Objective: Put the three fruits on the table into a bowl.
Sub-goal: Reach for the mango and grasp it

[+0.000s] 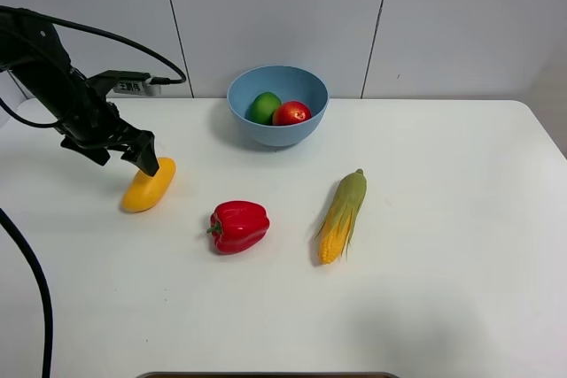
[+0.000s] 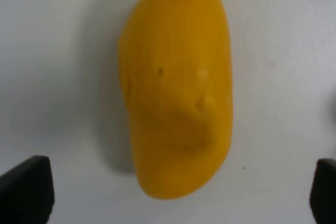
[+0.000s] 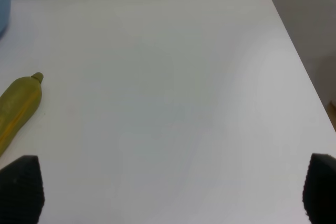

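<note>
The yellow-orange mango [image 1: 148, 187] lies on the white table [image 1: 443, 245] at the left. My left gripper [image 1: 124, 155] hovers just above and behind it, open; in the left wrist view the mango [image 2: 178, 87] lies lengthwise between the widely spread fingertips [image 2: 26, 190] of the gripper [image 2: 176, 195]. At the back centre stands the light-blue bowl [image 1: 277, 135], with the green fruit [image 1: 263, 107] and the red fruit [image 1: 291, 113] inside it. My right gripper [image 3: 170, 192] is open over bare table [image 3: 184, 77] and is out of the exterior view.
A red bell pepper [image 1: 239, 226] lies in the middle of the table, right of the mango. A corn cob [image 1: 343, 215] with green husk lies further right, and its husk end [image 3: 18, 108] shows in the right wrist view. Black cables hang at the left.
</note>
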